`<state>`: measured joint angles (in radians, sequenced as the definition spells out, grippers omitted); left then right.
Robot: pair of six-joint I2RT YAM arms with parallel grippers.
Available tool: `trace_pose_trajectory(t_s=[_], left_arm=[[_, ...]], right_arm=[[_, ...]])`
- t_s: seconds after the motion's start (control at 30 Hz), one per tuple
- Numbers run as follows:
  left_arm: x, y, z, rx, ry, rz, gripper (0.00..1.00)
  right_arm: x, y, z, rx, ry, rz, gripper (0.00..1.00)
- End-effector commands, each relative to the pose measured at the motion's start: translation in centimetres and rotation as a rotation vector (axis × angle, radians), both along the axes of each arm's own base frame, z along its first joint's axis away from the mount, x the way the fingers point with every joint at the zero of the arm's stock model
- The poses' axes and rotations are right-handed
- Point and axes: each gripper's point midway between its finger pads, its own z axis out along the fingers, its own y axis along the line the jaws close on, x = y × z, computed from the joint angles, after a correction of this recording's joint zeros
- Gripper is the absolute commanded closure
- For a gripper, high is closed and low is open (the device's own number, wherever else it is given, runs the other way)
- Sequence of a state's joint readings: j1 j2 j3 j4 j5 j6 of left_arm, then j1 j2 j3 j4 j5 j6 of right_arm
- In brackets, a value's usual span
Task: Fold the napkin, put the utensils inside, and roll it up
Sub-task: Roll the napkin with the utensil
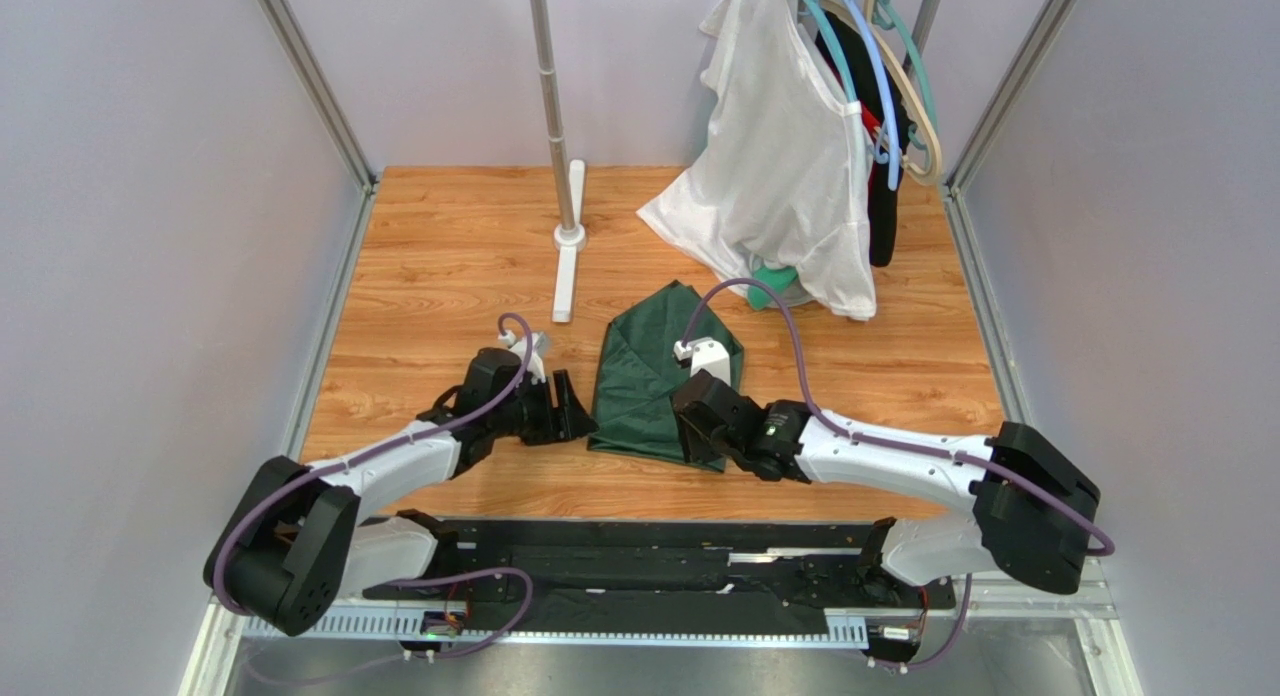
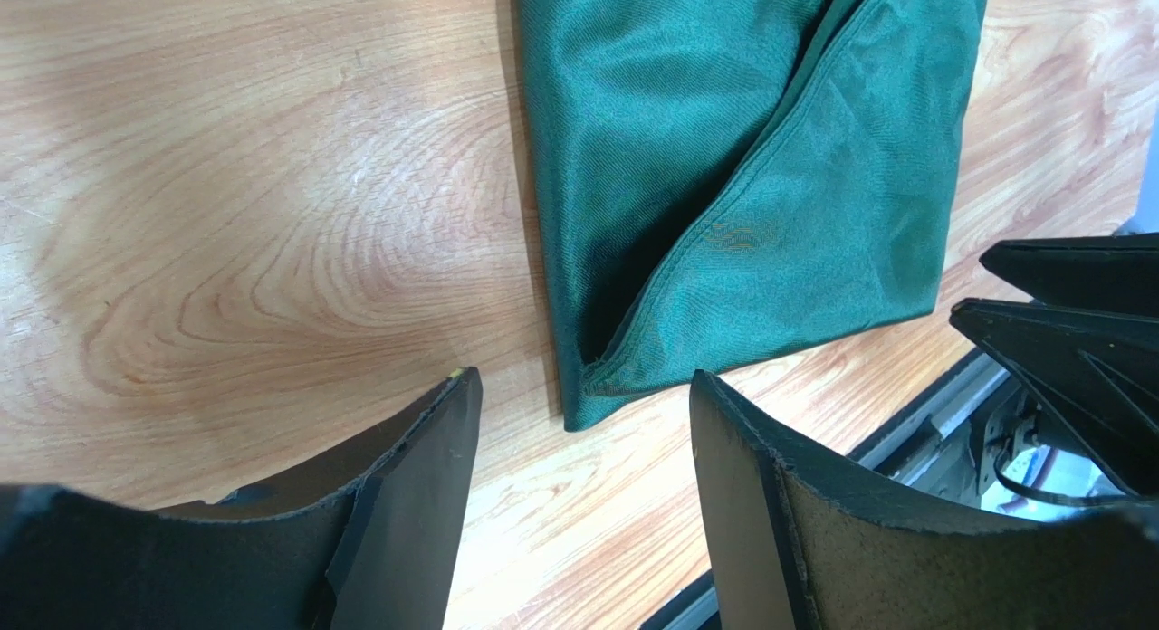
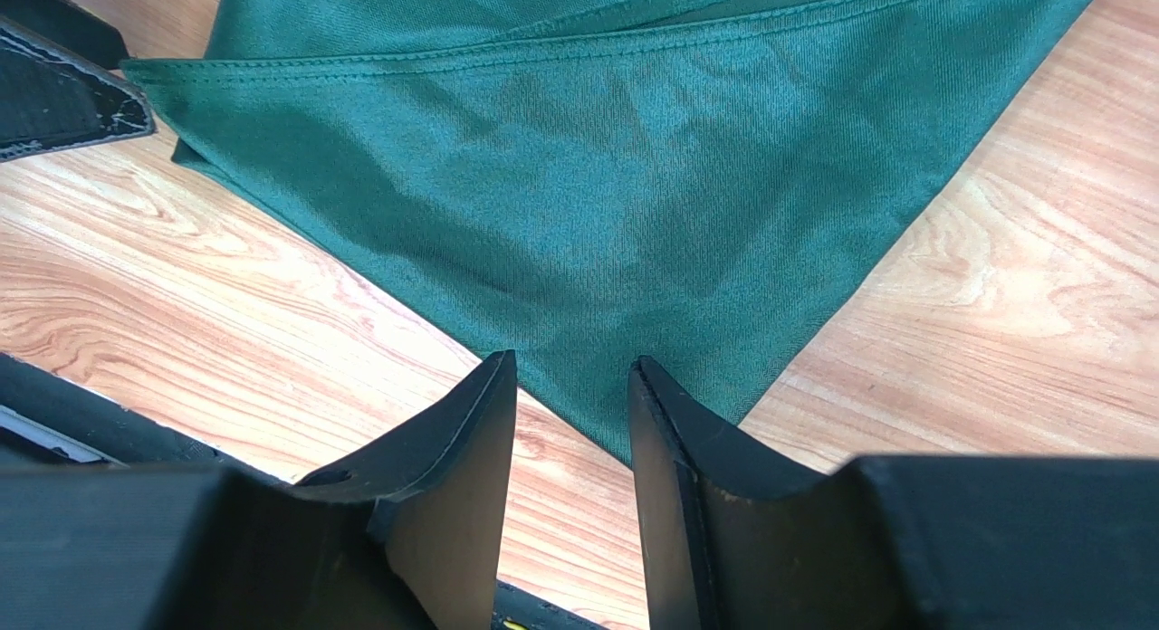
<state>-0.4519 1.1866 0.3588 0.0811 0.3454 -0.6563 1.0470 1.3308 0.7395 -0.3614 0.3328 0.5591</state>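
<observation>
Wooden table (image 1: 436,261) between plain grey walls. A white garment (image 1: 781,156) hangs on hangers at the back.

Top view: the napkin (image 1: 654,374), dark green and folded, lies mid-table. Its long axis runs from the near edge to a point at the far end. The left gripper (image 1: 568,408) sits just beside its left edge. The right gripper (image 1: 694,438) is over its near right corner, so it is the nearer one. No utensils can be seen.

Left wrist view: the left gripper (image 2: 582,386) has its jaws wide apart and holds nothing. The napkin (image 2: 762,155) lies ahead and to the right, with its near corner just beyond the gap.

Right wrist view: the right gripper (image 3: 572,365) has its jaws partly apart and appears to grip nothing. The napkin (image 3: 585,182) lies straight ahead, and its lower edge reaches the gap.

No brand, label or writing is readable in any view.
</observation>
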Motion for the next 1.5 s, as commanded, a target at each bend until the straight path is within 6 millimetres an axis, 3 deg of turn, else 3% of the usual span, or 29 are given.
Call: trace_pose_trajectory(t_s=[0.0,0.23,0.53,0.8,0.83,1.0,1.23,1.47], left_arm=[[-0.3,-0.3,-0.2,-0.019,0.021,-0.002,0.33],[-1.0,-1.0,-1.8,-0.047,0.097,-0.017,0.39],[-2.0,-0.6,-3.0,-0.03,0.152,-0.008,0.59],[-1.4,-1.3,-2.5,-0.044,0.162,-0.03,0.89],[-1.1,-1.5,-2.1,-0.05,0.159,-0.035,1.0],[-1.2,-2.4,-0.9,-0.086,0.189,-0.066,1.0],[-1.0,-2.3,0.9,-0.156,0.239,-0.069,1.0],[-1.2,-2.1,0.7,-0.214,0.322,-0.103,1.0]], right_arm=[[0.4,0.6,1.1,0.029,-0.038,0.005,0.6],[0.2,1.5,1.1,0.057,-0.043,0.061,0.6],[-0.1,1.5,1.5,0.057,-0.06,0.101,0.59],[-2.3,5.1,2.5,0.012,-0.234,0.421,0.53],[-2.4,5.4,2.3,-0.011,-0.262,0.447,0.52],[-2.8,8.0,2.2,-0.09,-0.448,0.581,0.5],[-3.0,10.9,0.6,-0.15,-0.566,0.611,0.49],[-3.2,11.5,-1.2,-0.234,-0.611,0.622,0.49]])
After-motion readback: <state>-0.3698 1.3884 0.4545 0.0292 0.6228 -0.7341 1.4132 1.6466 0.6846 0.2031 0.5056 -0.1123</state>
